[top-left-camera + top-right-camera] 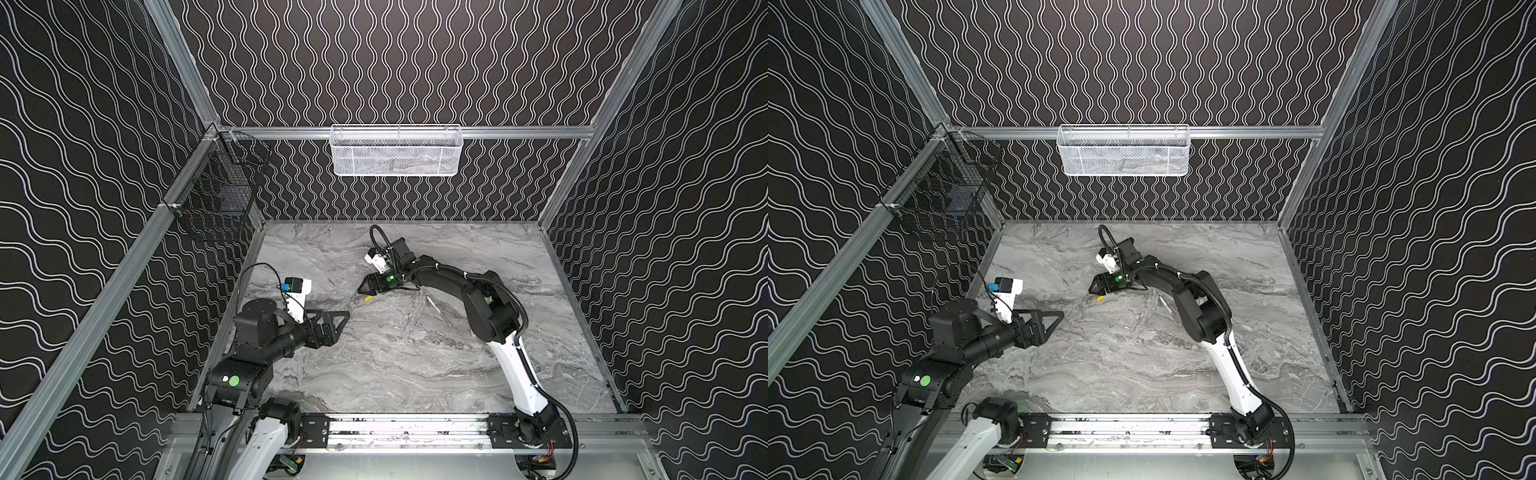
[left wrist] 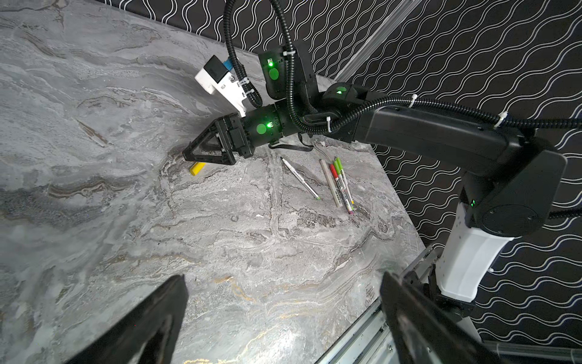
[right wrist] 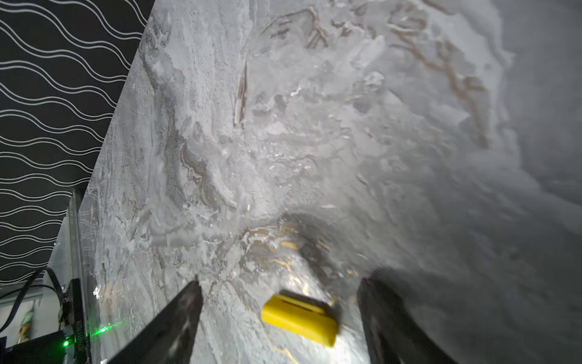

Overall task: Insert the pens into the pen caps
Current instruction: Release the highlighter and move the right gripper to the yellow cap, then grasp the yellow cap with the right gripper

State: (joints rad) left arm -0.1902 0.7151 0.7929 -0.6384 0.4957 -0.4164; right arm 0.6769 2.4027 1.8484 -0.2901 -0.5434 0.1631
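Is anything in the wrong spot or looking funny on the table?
The yellow cap lies all alone on the table, between the open jaws of the right gripper and away from the bunch of pens. One lone pen lies slanted, apart from that bunch. Nothing looks spilled or broken.

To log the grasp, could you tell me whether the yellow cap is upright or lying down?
Lying down: the yellow cap rests flat on the table, untouched within the open right gripper.

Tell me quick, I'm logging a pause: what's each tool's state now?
Left tool: open, empty.
Right tool: open, yellow pen cap lying loose between its jaws.
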